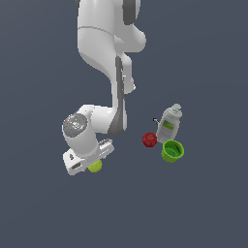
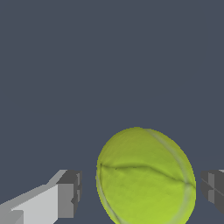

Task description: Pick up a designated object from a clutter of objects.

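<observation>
Yellow-green ball (image 2: pixel 145 177) sits between pincer (image 2: pixel 141 192) fingers, off-centre: gap on both sides, smaller toward one finger (image 2: pixel 213 189). Pincer wide, holding nothing. Ball round, no long axis. Ball rests on worktop (image 1: pixel 203 208), well apart from green cup (image 1: pixel 172 150).

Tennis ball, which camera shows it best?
The wrist view: the tennis ball is large in it, seam visible, between the hand's fingers. The exterior view shows it small, partly hidden by the hand.

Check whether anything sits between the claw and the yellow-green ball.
Nothing visible does. In the wrist view the ball sits between the open claw's fingers, a gap on each side. The red object, green cup and bottle stand apart.
</observation>
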You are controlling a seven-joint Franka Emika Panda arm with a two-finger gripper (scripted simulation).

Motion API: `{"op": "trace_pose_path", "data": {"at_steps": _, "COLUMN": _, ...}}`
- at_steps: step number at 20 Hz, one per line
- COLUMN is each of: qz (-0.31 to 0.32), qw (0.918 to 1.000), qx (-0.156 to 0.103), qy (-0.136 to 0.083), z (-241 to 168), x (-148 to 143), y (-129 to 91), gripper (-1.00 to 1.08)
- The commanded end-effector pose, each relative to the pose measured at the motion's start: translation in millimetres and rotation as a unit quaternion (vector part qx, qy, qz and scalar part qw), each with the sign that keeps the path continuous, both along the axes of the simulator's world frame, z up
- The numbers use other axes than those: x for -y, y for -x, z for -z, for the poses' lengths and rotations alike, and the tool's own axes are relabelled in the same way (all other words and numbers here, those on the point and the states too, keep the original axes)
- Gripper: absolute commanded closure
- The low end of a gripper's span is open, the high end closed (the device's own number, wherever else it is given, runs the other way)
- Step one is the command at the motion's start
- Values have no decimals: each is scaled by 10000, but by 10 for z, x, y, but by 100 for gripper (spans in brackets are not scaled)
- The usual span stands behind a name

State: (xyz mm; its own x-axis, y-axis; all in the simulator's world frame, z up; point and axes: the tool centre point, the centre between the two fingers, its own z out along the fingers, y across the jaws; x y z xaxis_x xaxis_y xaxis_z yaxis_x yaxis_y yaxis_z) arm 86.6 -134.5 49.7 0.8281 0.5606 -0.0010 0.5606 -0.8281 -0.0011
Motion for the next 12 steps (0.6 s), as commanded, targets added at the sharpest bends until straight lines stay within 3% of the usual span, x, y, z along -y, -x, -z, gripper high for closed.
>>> {"op": "trace_pose_path", "data": {"at_steps": 1, "qz": -4, "qw": 10000, "qx": 7, "qy": 2, "z": 71, "x": 0, "y": -6, "gripper": -92}}
{"op": "trace_pose_path", "data": {"at_steps": 4, "qz": -4, "qw": 10000, "qx": 7, "qy": 2, "z": 85, "x": 3, "y": -15, "gripper": -92}}
{"op": "trace_pose_path", "data": {"at_steps": 5, "qz": -4, "qw": 10000, "qx": 7, "qy": 2, "z": 85, "x": 3, "y": -15, "gripper": 108}}
{"op": "trace_pose_path", "data": {"at_steps": 12, "qz": -4, "qw": 10000, "qx": 7, "qy": 2, "z": 85, "x": 3, "y": -15, "gripper": 108}}
